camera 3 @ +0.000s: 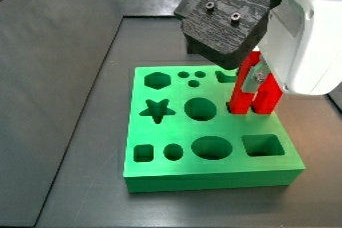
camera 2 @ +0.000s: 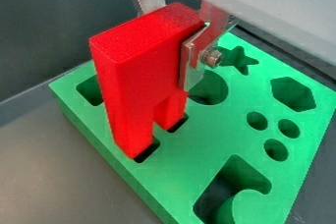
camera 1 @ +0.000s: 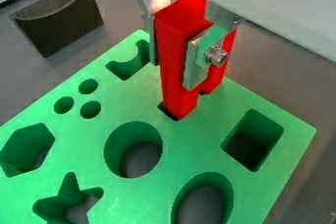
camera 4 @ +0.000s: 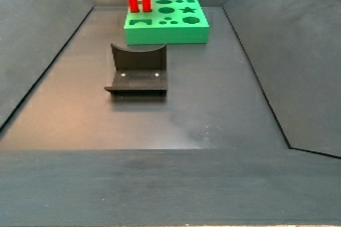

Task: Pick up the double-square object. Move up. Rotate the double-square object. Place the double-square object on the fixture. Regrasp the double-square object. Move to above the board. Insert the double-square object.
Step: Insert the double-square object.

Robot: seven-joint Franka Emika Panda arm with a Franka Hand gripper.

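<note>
Insertion step in hand. Gripper [camera 1: 195, 46] holds the block [camera 1: 179, 61] upright between its closed jaws, lower end already entering a cut-out of the board [camera 1: 282, 184] directly beneath. Fixture [camera 4: 138, 69] stands well apart. Next move, by judgement: straight descent, then release.

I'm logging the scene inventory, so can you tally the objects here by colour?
Red: 1, the double-square object, held upright by the gripper above the board
Green: 1, the board
Dark grey: 1, the fixture
Total: 3
</note>
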